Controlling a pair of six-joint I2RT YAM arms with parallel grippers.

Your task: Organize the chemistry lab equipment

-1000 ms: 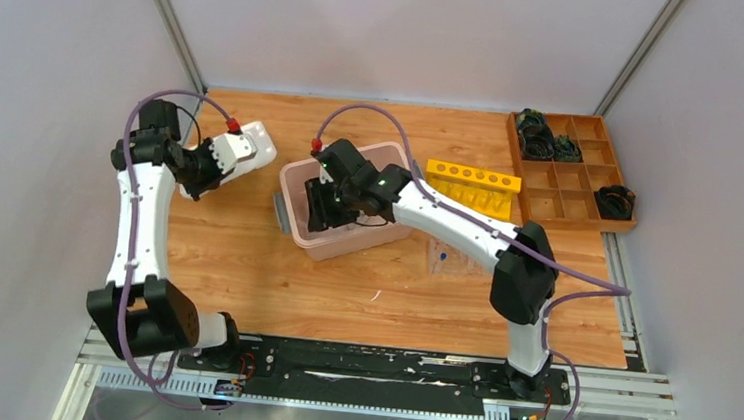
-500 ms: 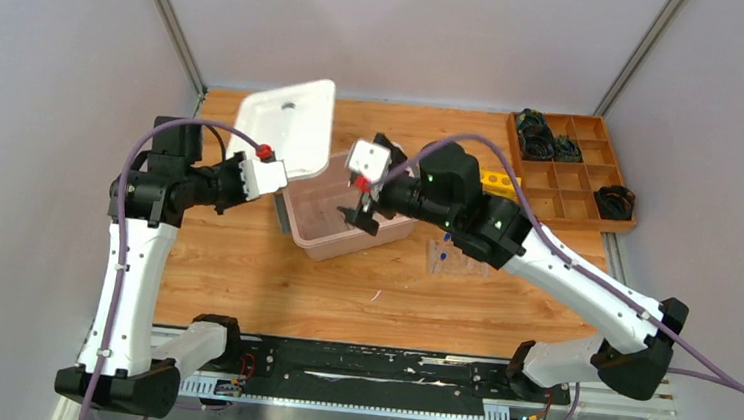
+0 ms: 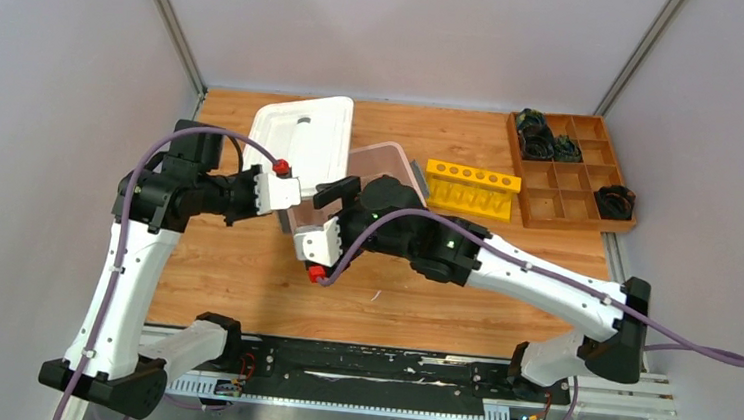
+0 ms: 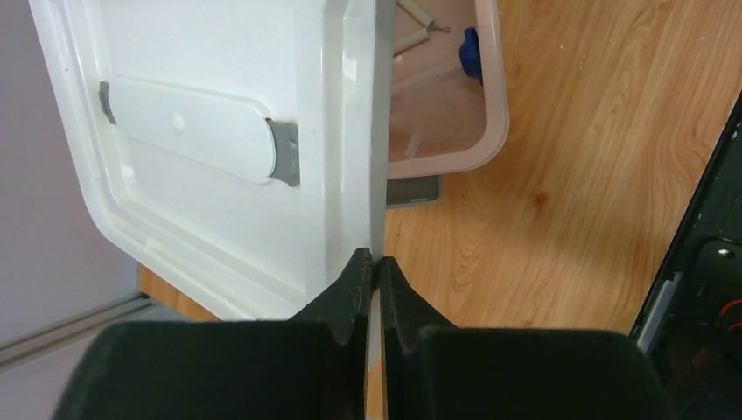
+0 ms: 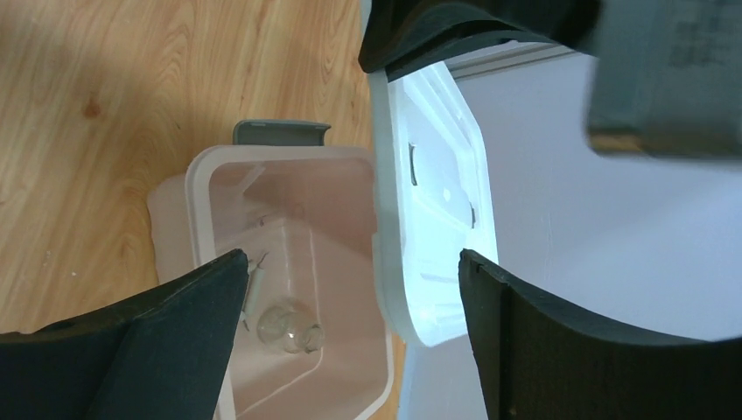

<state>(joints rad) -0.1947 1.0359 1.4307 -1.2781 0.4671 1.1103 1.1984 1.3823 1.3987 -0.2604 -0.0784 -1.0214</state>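
**Desk:** What are we looking at, and where's the glassware?

**Spotter:** A white lid (image 3: 304, 134) hangs tilted over the back left of the pink bin (image 3: 385, 149). Your left gripper (image 4: 372, 267) has its jaws pinched narrow on the lid's thin rim and nothing more. Your right gripper (image 5: 350, 262) hovers at the bin's near left corner with its jaws spread wide and nothing between them. The equipment that can be seen lies inside the bin: a glass flask (image 5: 289, 331) on the floor, and a blue-capped tube (image 4: 470, 51) among some pale rods. The yellow rack (image 3: 472, 186) stands apart to the right.

**Desk:** So what could spoil it?

**Spotter:** Mostly that pinch, in my view. You hold a broad, flat lid by one edge, so its weight hangs well off the fingers. A quick swing could let it pivot or slide out. It's over the open bin (glass underneath), so a drop could land on the flask.

**Desk:** And the right arm?

**Spotter:** It's crowded. Your two wrists sit just beside each other at the bin's left side, and the wrist view shows the lid's edge running between the open fingers. Close or advance carelessly and you may clip the lid, or knock it from the left's grip. A low finger could also catch the bin's rim and shove it, rattling what's inside. I'd move one arm at a time, slowly.
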